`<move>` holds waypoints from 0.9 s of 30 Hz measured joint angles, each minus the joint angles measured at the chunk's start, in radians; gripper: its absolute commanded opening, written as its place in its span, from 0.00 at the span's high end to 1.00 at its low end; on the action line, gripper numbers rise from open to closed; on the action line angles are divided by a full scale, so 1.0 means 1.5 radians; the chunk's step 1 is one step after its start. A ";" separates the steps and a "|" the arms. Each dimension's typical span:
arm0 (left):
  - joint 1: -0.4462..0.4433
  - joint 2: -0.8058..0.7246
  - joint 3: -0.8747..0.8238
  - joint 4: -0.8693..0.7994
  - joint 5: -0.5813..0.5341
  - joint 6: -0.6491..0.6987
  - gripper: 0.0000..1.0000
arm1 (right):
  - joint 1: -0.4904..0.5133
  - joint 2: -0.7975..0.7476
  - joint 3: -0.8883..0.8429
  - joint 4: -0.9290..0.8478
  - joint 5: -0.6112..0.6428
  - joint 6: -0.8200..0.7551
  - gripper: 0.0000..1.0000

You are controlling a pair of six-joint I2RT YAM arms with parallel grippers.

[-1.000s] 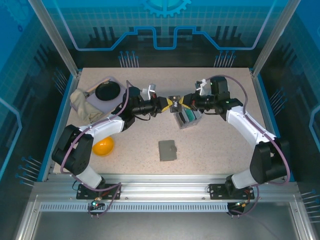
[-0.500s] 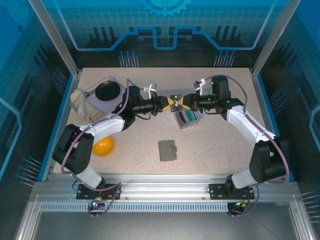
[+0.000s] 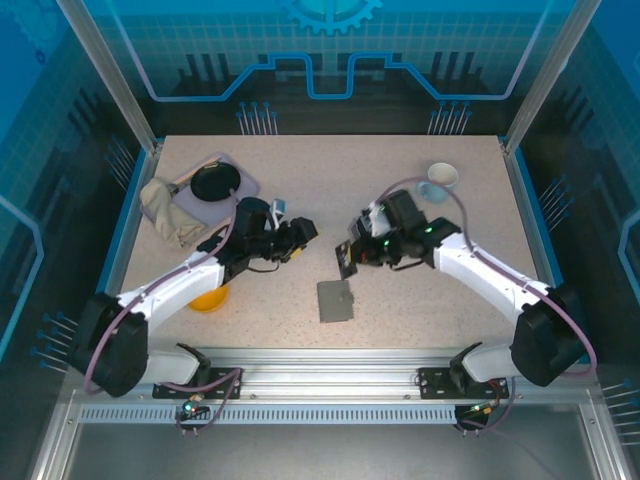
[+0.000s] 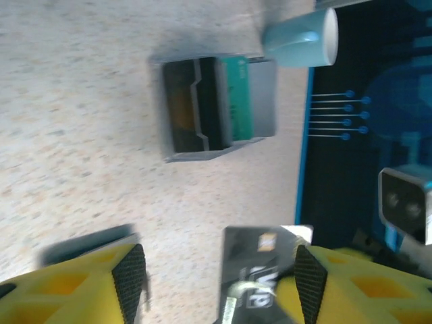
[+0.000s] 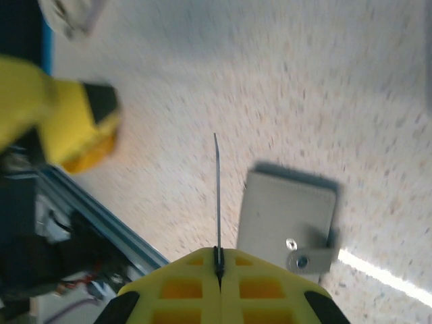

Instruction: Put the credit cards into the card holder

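cards sit in 2 places. 1 dark credit card point(image 3: 346, 260) is pinched in the right gripper point(image 3: 352, 254), and the jaws are squeezed tight on it. from the right wrist, that card shows as a thin line sticking up out of the yellow fingers point(image 5: 169, 287). the grey card holder point(image 3: 335, 300) lies flat and closed on the table point(image 3: 430, 310), near the front edge. it is just below the held card and does not touch it.

the left gripper point(image 3: 298, 232) hangs over the table near the middle, a little way left of the right gripper. its jaws are wide apart and hold nothing. from the left wrist, the dark card shows between the 2 black pads point(image 4: 128, 273), close to the right one. i cannot tell if it touches.

more teal cards point(image 4: 236, 98) stand in a clear box point(image 4: 202, 154), beside a pale blue mug point(image 4: 297, 37). a round yellow thing point(image 3: 205, 300) peeks out from under the left arm.
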 measured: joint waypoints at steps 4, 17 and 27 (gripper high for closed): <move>-0.008 -0.052 -0.048 -0.055 -0.037 0.011 0.35 | 0.098 0.010 -0.044 0.002 0.096 0.044 0.98; -0.145 -0.071 -0.102 -0.098 -0.107 0.008 0.36 | 0.135 -0.014 -0.177 0.040 0.241 0.113 0.97; -0.173 0.030 -0.102 -0.068 -0.111 0.008 0.38 | 0.108 -0.005 -0.186 0.098 0.194 0.108 0.97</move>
